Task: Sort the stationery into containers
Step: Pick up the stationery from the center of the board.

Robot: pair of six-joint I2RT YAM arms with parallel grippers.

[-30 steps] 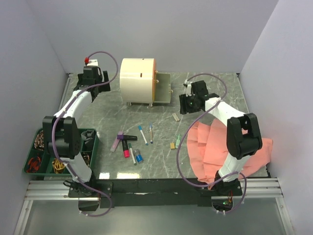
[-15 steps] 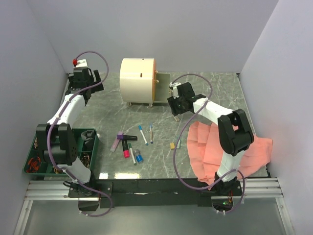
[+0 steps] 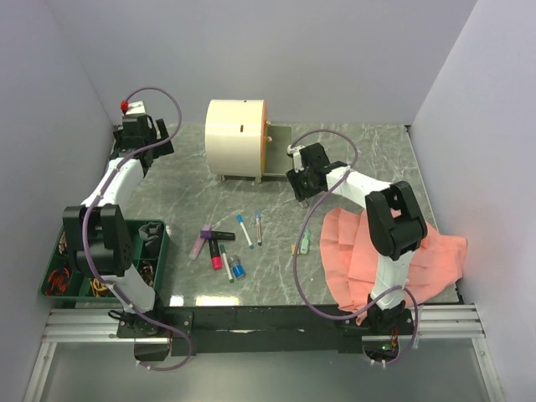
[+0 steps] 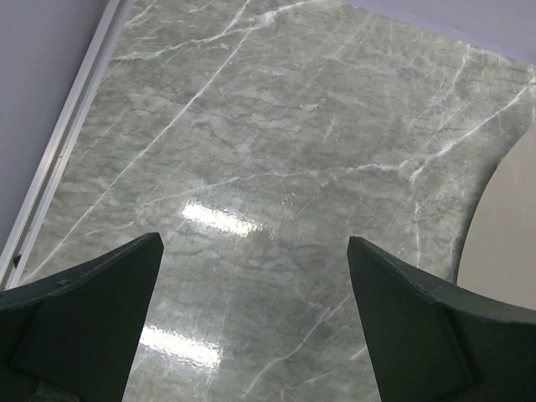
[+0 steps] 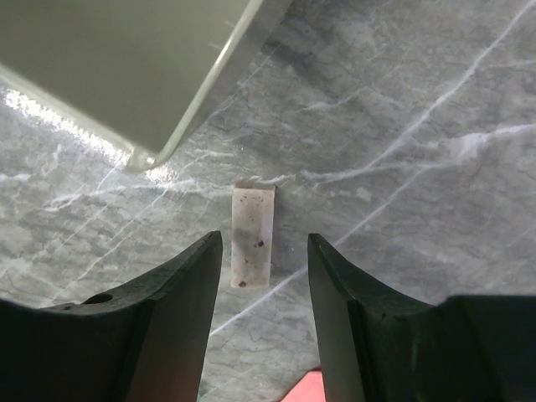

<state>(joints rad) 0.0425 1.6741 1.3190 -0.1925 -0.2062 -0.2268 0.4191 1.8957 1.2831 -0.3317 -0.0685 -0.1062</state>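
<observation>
The right arm reaches forward-left, its gripper [image 5: 264, 244] pointing down, jaws partly apart astride a small flat tan eraser [image 5: 253, 236] without touching it, just beside the smooth-walled drawer's [image 5: 126, 75] corner. The left gripper [image 4: 253, 243] hangs wide open at the far left. The table [image 3: 184, 193] is glossy grey-green marble, white-veined. Pens [image 3: 224, 247] lie mid-table, and plain pale walls stand around.
</observation>
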